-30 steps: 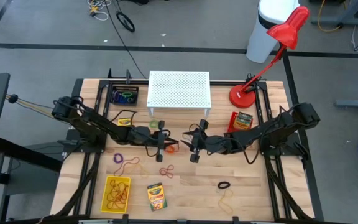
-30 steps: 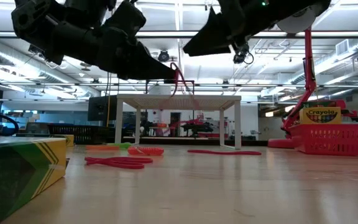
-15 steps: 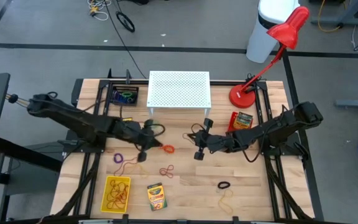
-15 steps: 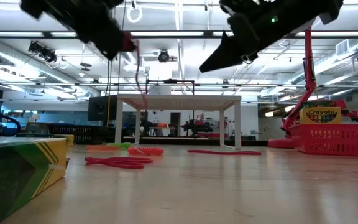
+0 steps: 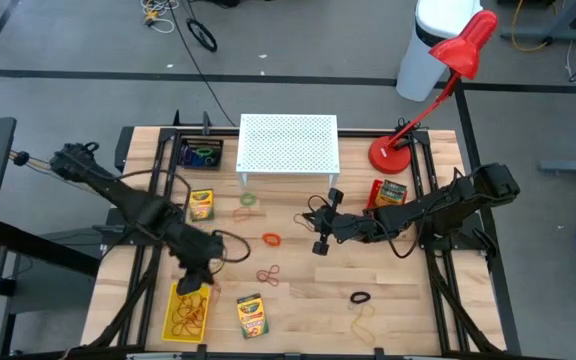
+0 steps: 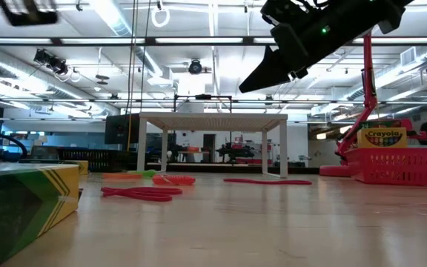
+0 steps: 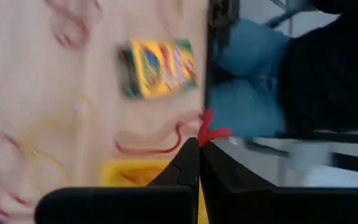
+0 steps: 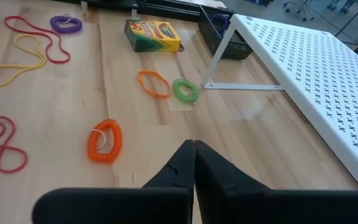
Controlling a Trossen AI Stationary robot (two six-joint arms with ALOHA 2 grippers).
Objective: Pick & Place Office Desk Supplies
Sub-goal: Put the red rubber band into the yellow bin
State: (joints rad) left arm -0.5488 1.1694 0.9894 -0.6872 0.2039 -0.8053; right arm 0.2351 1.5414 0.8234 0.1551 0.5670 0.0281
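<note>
Wooden surface [image 5: 408, 300] fills mid-frame. White perforated stand [image 5: 288, 143] upper centre, red desk lamp [image 5: 438, 85] upper right, white bin [image 5: 433, 40] behind it on the grey floor. Black tray [image 5: 199, 154] left of the stand, yellow tray [image 5: 187, 310] lower left, red basket [image 6: 395, 165] right in the low view.

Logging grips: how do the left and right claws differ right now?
The left claw pinches a red rubber band; the right claw holds nothing. The left claw hangs at the yellow bin; the right claw hovers beside the orange loop. Both are shut.

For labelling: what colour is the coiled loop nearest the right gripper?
Orange coiled loop; right wrist view shows it best.
</note>
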